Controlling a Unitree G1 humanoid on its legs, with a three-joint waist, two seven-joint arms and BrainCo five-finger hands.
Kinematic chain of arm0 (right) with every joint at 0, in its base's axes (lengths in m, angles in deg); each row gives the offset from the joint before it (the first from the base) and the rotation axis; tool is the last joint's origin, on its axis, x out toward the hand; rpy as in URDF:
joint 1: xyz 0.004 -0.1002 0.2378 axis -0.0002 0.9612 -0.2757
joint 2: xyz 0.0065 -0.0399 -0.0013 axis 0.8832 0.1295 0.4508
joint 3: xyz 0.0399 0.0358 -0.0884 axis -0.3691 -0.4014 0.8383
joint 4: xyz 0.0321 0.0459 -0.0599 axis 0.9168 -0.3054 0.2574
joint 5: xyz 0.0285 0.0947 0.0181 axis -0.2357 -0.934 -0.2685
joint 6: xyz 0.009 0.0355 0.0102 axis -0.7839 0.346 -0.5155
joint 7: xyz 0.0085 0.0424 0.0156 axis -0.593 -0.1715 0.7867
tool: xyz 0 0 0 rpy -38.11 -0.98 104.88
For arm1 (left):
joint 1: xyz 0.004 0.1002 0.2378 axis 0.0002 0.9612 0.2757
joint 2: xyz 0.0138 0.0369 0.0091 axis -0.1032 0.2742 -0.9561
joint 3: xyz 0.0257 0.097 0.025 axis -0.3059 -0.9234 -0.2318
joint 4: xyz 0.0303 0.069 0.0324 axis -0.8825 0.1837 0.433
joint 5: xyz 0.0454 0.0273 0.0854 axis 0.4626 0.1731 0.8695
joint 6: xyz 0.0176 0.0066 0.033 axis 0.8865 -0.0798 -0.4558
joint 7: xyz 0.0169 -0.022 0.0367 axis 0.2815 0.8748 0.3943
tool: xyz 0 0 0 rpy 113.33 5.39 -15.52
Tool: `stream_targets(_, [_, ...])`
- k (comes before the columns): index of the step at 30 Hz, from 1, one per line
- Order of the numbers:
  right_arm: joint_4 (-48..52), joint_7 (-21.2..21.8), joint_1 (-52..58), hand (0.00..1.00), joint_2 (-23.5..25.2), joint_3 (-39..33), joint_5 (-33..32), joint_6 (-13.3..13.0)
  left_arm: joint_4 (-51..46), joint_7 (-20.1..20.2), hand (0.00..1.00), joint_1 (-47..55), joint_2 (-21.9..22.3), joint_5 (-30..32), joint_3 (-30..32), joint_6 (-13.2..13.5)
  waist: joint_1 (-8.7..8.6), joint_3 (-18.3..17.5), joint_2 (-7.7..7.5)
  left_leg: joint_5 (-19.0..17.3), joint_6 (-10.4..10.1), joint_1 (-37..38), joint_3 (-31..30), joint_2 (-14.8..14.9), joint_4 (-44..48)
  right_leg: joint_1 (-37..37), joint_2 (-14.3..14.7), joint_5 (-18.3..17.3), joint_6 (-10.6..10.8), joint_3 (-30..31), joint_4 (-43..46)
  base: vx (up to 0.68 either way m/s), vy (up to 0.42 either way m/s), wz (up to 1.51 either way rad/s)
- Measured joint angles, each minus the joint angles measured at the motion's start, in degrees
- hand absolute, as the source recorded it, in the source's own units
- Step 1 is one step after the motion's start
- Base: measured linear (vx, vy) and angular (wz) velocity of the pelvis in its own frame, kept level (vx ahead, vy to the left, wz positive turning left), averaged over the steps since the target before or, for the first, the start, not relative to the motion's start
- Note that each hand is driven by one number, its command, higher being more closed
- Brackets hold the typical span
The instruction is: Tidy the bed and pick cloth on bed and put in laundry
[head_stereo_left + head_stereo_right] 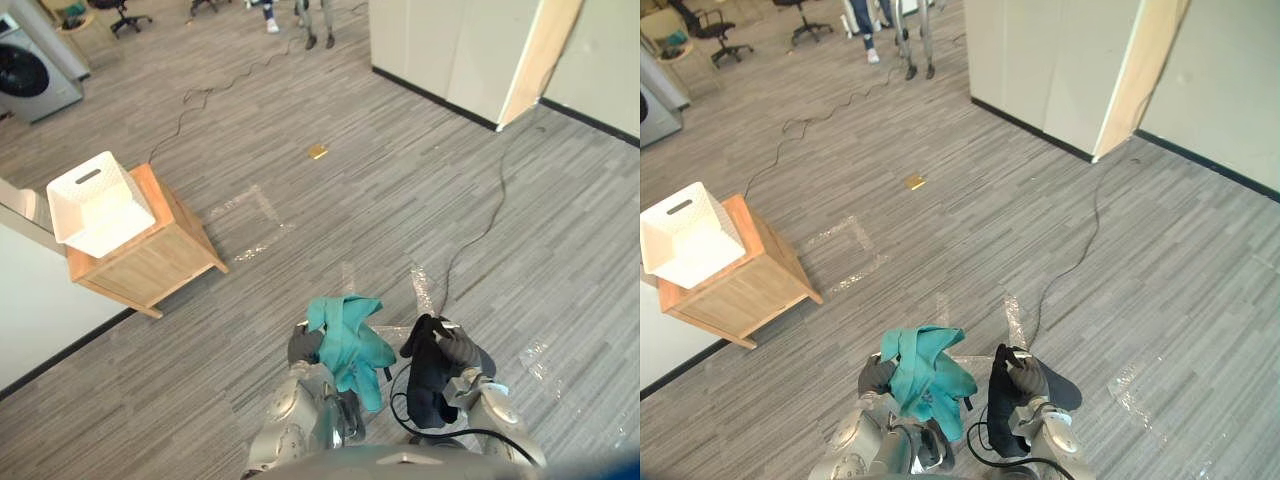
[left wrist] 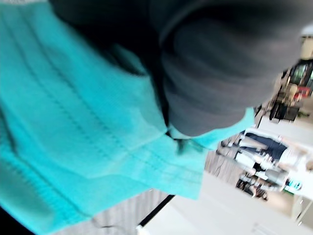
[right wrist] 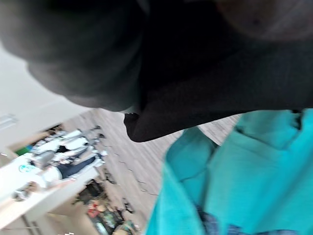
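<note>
A teal cloth (image 1: pixel 352 345) hangs bunched from my left hand (image 1: pixel 304 345), low in the eye views just above the floor; up close, the teal cloth (image 2: pixel 73 147) lies right against the hand's dark cover. Beside it, my right hand (image 1: pixel 457 347) is curled on a black cloth (image 1: pixel 428 382) that droops below it. The same black cloth (image 3: pixel 195 98) shows in the right wrist view with the teal cloth (image 3: pixel 244 176) behind. A white laundry basket (image 1: pixel 95 205) stands on a wooden cabinet (image 1: pixel 150 258) to the far left, well apart from both hands.
A washing machine (image 1: pixel 30 70) sits at the far left corner. People's legs (image 1: pixel 318 25) and an office chair (image 1: pixel 122 12) are at the back. White partition panels (image 1: pixel 450 50) stand at the back right. A small gold plate (image 1: pixel 317 151) lies on the floor.
</note>
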Motion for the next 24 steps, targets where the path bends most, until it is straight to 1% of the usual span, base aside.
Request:
stream_targets(1, [-0.50,-0.01,0.42,1.00,-0.69,0.86,-0.02,-0.76,0.16,-0.42,1.00,0.60,-0.02,-0.06,-0.47,0.02,0.33,-0.44,0.04,2.50,5.00,0.00,2.75,-0.03,2.73,1.92,-1.11,-1.27,1.75,-0.41,0.01,0.40,0.196,0.09])
stream_targets(2, [-1.71,-0.04,-0.21,1.00,-1.16,1.92,-0.05,-1.09,0.22,-0.48,1.00,0.59,0.05,-0.20,-0.79,0.15,0.51,-0.96,-1.44,-0.69,7.74,-0.52,3.33,-1.46,4.93,1.64,-3.28,-0.91,3.31,-0.55,0.92,0.40,0.209,0.04])
stream_targets(3, [-2.04,-0.08,-0.64,1.00,-1.26,2.39,-0.05,-1.20,0.22,-0.48,1.00,0.50,0.09,-0.27,-0.69,0.46,0.86,-1.14,-1.60,-2.05,8.15,-0.88,3.50,-1.71,5.92,1.04,-3.70,-0.32,4.36,-0.52,1.65,0.39,0.228,-0.07])
stream_targets(4, [-2.42,-0.16,-1.45,1.00,-1.26,2.50,-0.04,-1.26,0.22,-0.49,1.00,0.10,0.02,-0.39,-0.45,0.83,1.32,-1.04,-1.85,-4.03,9.56,-0.84,3.86,-2.35,6.88,-0.04,-4.96,0.81,6.39,-0.42,4.22,0.31,0.197,-0.04])
stream_targets(5, [-2.45,-0.20,-1.67,1.00,-1.24,2.48,-0.04,-1.27,0.22,-0.49,1.00,0.05,-0.05,-0.39,-0.27,0.98,1.34,-1.10,-2.07,-4.73,9.89,-0.64,3.84,-2.81,7.12,-0.54,-5.61,0.99,6.71,-0.38,5.88,0.39,0.261,0.09])
stream_targets(6, [-2.45,-0.40,-2.07,1.00,-1.09,2.41,-0.05,-1.34,0.25,-0.50,1.00,-0.12,-0.29,-0.37,-0.03,1.05,1.27,-1.18,-2.73,-6.21,10.29,1.23,3.58,-4.53,6.85,-2.86,-8.25,0.92,7.36,-0.13,14.52,0.46,0.329,0.30])
stream_targets(7, [-2.51,-0.69,-2.15,1.00,-0.70,2.45,-0.05,-1.37,0.25,-0.45,1.00,-0.25,-1.16,-0.22,-0.11,1.18,1.15,-1.70,-3.72,-7.53,10.22,3.94,2.21,-6.92,5.44,-7.72,-12.13,2.32,10.36,1.12,29.12,0.38,0.273,0.33])
stream_targets(8, [-2.52,-0.72,-2.16,1.00,-0.55,2.43,-0.05,-1.38,0.25,-0.43,1.00,-0.31,-1.43,-0.21,-0.12,1.23,1.11,-1.80,-3.97,-7.67,10.09,4.47,1.84,-7.34,5.07,-8.88,-12.65,2.86,11.22,1.68,32.02,0.46,0.272,0.65])
stream_targets(9, [-2.59,-0.92,-2.00,1.00,0.22,2.51,-0.05,-1.39,0.27,-0.44,1.00,-0.52,-3.15,0.19,-0.21,1.22,0.34,-2.44,-5.10,-8.40,10.00,6.98,-0.55,-9.28,3.68,-14.22,-13.87,3.68,11.84,4.55,45.60,0.41,0.163,0.87])
stream_targets(10, [-2.85,-1.26,-1.64,1.00,1.06,2.45,-0.05,-1.39,0.27,-0.47,1.00,-0.90,-4.31,0.67,-0.14,1.30,-0.40,-2.48,-5.49,-8.85,9.76,9.64,-2.75,-10.16,2.84,-17.21,-13.90,3.05,11.05,5.01,52.35,0.41,0.163,0.98])
stream_targets(11, [-3.07,-1.35,-1.40,1.00,1.32,2.53,-0.05,-1.39,0.27,-0.50,1.00,-1.25,-4.72,0.67,-0.12,1.39,-0.57,-2.51,-5.51,-9.07,9.53,11.00,-3.55,-10.31,2.39,-18.60,-13.68,2.17,9.79,4.93,53.96,0.41,0.093,0.88])
stream_targets(12, [-3.31,-1.49,-1.00,1.00,1.65,2.74,-0.05,-1.40,0.27,-0.57,1.00,-1.49,-5.20,0.66,-0.09,1.49,-0.72,-2.54,-5.46,-9.41,9.31,13.18,-5.87,-10.65,1.67,-21.30,-13.09,0.00,7.05,4.43,54.80,0.38,0.042,0.89])
stream_targets(13, [-3.32,-1.71,-0.92,1.00,1.64,3.14,-0.06,-1.40,0.28,-0.63,1.00,-1.52,-5.38,0.65,-0.12,1.48,-1.05,-2.56,-5.57,-9.56,9.13,15.00,-7.61,-10.86,0.95,-23.94,-12.92,-1.69,5.64,3.87,53.56,0.44,0.036,0.94])
stream_targets(15, [-3.35,-1.94,0.12,1.00,1.69,3.43,-0.06,-1.39,0.33,-0.91,1.00,-1.47,-5.48,0.64,-0.14,1.44,-1.58,-2.54,-5.58,-9.65,8.98,16.47,-9.86,-10.87,0.90,-26.24,-12.44,-3.15,4.16,3.78,49.83,0.29,-0.045,1.01])
stream_targets(16, [-3.35,-2.00,0.79,1.00,1.78,3.40,-0.07,-1.40,0.34,-1.35,1.00,-1.57,-5.55,0.64,-0.15,1.42,-2.17,-2.43,-5.51,-10.50,8.03,18.26,-13.54,-10.46,0.67,-28.24,-11.31,-3.69,3.06,4.35,42.39,0.31,-0.100,1.13])
stream_targets(17, [-3.37,-2.00,1.25,1.00,1.75,3.33,-0.08,-1.41,0.34,-1.35,1.00,-1.57,-5.54,0.65,-0.19,1.42,-2.26,-2.28,-5.22,-11.05,8.23,18.71,-14.85,-10.01,0.52,-28.68,-10.62,-3.60,2.95,4.43,38.42,0.37,-0.162,1.14])
stream_targets(18, [-3.60,-1.98,1.87,1.00,1.77,3.32,-0.13,-1.42,0.36,-1.33,1.00,-1.60,-5.61,0.65,-0.16,1.40,-1.99,-2.00,-4.80,-11.89,7.97,19.87,-16.58,-9.21,0.30,-29.51,-9.31,-2.18,2.69,5.20,29.90,0.25,-0.151,0.69])
stream_targets(19, [-3.60,-1.95,2.11,1.00,1.76,3.29,-0.16,-1.44,0.62,-1.30,1.00,-1.60,-5.64,0.67,-0.18,1.40,-1.89,-1.93,-4.80,-13.02,7.59,20.68,-17.98,-8.45,0.32,-29.84,-8.18,0.66,2.39,6.66,22.79,0.33,-0.225,0.82])
stream_targets(20, [-3.60,-1.88,2.19,1.00,1.80,3.25,-0.25,-1.56,1.55,-1.29,1.00,-1.61,-5.67,0.69,-0.24,1.40,-1.94,-1.57,-4.27,-14.57,7.33,21.65,-19.75,-7.29,1.08,-30.06,-7.35,5.21,2.42,8.61,14.83,0.35,-0.278,0.65])
stream_targets(21, [-3.61,-1.82,2.13,1.00,1.82,3.25,-0.33,-1.74,2.07,-1.32,1.00,-1.59,-5.68,0.67,-0.19,1.34,-1.91,-1.43,-4.48,-15.20,7.14,22.13,-20.23,-6.65,1.84,-30.25,-7.07,7.28,3.08,9.70,11.76,0.42,-0.376,0.58])
stream_targets(22, [-3.61,-1.69,1.83,1.00,2.25,3.23,-0.92,-1.99,2.18,-1.36,1.00,-1.28,-6.13,0.67,-0.12,1.24,-1.69,-1.07,-5.09,-17.52,5.94,22.25,-21.02,-5.64,3.82,-31.04,-7.25,9.92,3.81,11.34,8.18,0.42,-0.441,0.44])
stream_targets(23, [-3.58,-1.70,1.32,1.00,3.23,3.16,-1.22,-2.16,2.14,-1.40,1.00,-1.19,-7.01,0.62,-0.12,1.23,-1.49,-0.61,-6.14,-20.20,4.26,22.69,-21.83,-4.93,6.43,-31.77,-7.42,10.87,4.12,13.04,6.94,0.45,-0.516,0.44])
stream_targets(24, [-3.34,-1.69,1.13,1.00,3.74,3.36,-1.22,-2.17,2.13,-1.45,1.00,-0.89,-7.63,0.62,-0.12,1.22,-1.48,-0.36,-6.93,-22.84,3.42,23.52,-22.75,-4.22,8.13,-31.40,-7.56,11.57,3.68,14.13,6.63,0.32,-0.372,0.30])
